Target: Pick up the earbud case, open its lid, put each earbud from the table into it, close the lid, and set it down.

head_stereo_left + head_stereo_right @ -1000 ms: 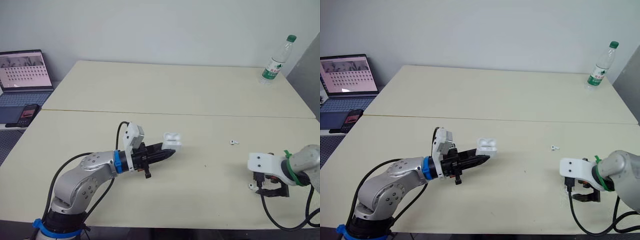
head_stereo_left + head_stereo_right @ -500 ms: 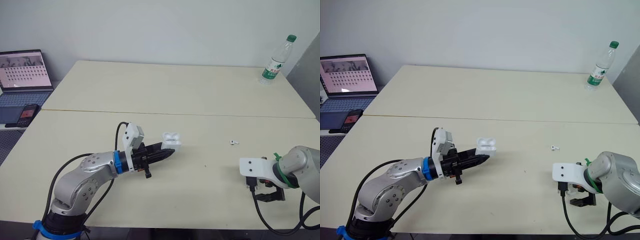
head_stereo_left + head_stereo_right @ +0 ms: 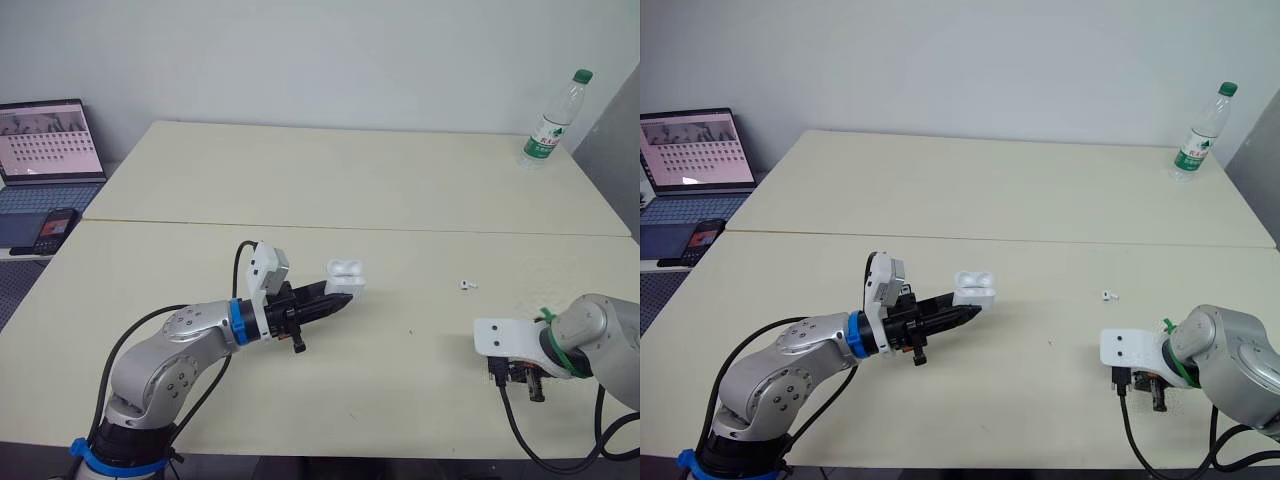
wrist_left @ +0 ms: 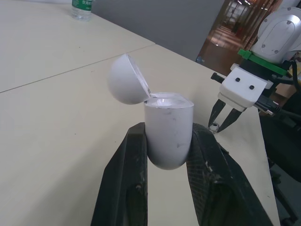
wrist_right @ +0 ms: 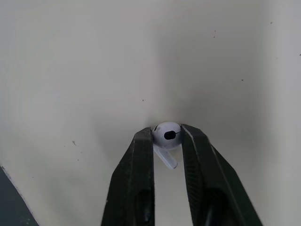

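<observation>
- Two earbuds are in my sight: one earbud point(image 5: 167, 133) is pinched between the fingers of the right claw point(image 5: 166, 141), near the front right corner of the surface point(image 3: 400, 180).
- I have the right claw closed tight on that earbud's round head, with the stem hanging between the fingers. I cannot tell whether it is clear of the surface.
- I see the second earbud point(image 3: 468, 285) lying loose on the surface, well apart from both claws and nearer the right edge.
- My left claw point(image 3: 345, 299) is clamped on the earbud case point(image 4: 168, 136), holding it upright above the middle of the surface.
- The lid point(image 4: 123, 79) is swung open and tipped back on its hinge.
- A bottle point(image 3: 550, 122) stands at the far right corner, and a laptop point(image 3: 45, 145) sits beyond the left edge.
</observation>
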